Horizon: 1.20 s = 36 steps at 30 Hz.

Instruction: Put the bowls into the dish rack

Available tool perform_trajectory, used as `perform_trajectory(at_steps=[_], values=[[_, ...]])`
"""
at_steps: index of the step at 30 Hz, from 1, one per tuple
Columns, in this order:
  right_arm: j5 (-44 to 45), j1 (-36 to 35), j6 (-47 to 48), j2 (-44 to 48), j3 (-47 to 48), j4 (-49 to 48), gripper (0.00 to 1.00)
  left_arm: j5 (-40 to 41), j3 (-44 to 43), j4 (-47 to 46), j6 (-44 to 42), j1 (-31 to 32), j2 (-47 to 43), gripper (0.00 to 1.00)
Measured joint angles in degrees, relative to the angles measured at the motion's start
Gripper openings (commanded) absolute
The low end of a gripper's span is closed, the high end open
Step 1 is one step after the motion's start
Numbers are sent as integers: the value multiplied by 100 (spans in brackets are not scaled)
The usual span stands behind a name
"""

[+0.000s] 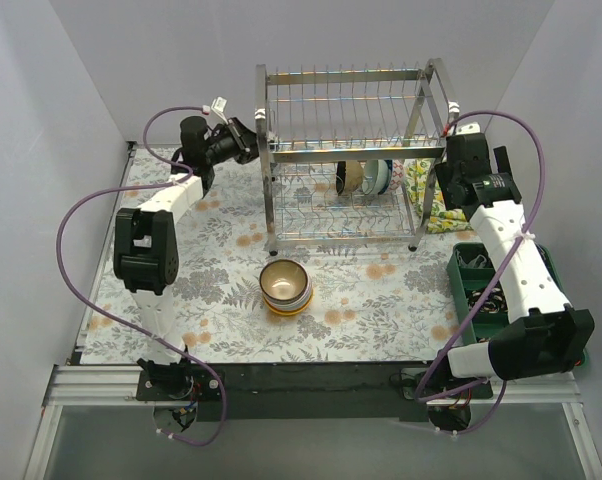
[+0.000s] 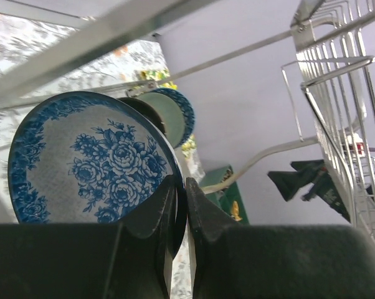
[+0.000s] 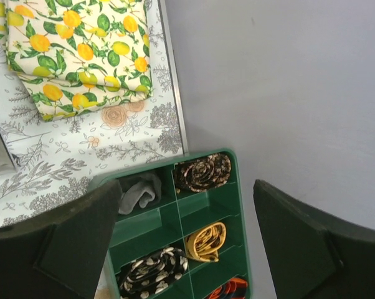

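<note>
My left gripper (image 2: 180, 184) is shut on the rim of a blue-patterned bowl (image 2: 88, 162) and holds it on edge inside the steel dish rack (image 2: 337, 124). Behind it stand a dark bowl and a pale green bowl with a blue rim (image 2: 172, 112). In the top view my left gripper (image 1: 249, 140) is at the left end of the dish rack (image 1: 346, 150), and bowls (image 1: 361, 178) stand in the lower tier. A stack of bowls (image 1: 286, 285) sits on the table in front of the rack. My right gripper (image 1: 447, 188) is open and empty beside the rack's right end.
A green compartment tray (image 3: 169, 159) with rolled socks lies under my right gripper (image 3: 187, 237), at the table's right edge (image 1: 459, 262). A folded lemon-print cloth (image 3: 75, 56) lies behind it, next to the rack. White walls close in the sides and back.
</note>
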<state>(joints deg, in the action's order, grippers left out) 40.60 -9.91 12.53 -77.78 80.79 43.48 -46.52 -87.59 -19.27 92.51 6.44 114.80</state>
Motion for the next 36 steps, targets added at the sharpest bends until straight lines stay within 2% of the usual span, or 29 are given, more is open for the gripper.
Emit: perform_trajectory(at_steps=[14, 28, 36], values=[[85, 59, 133, -146, -9, -304, 94, 28, -129, -984, 1005, 621, 647, 0], [83, 59, 129, -94, -197, -605, 93, 74, -398, -1613, 1283, 820, 1438, 0], [76, 74, 122, -107, -197, -612, 92, 422, -481, -1742, 1394, 970, 1714, 0]])
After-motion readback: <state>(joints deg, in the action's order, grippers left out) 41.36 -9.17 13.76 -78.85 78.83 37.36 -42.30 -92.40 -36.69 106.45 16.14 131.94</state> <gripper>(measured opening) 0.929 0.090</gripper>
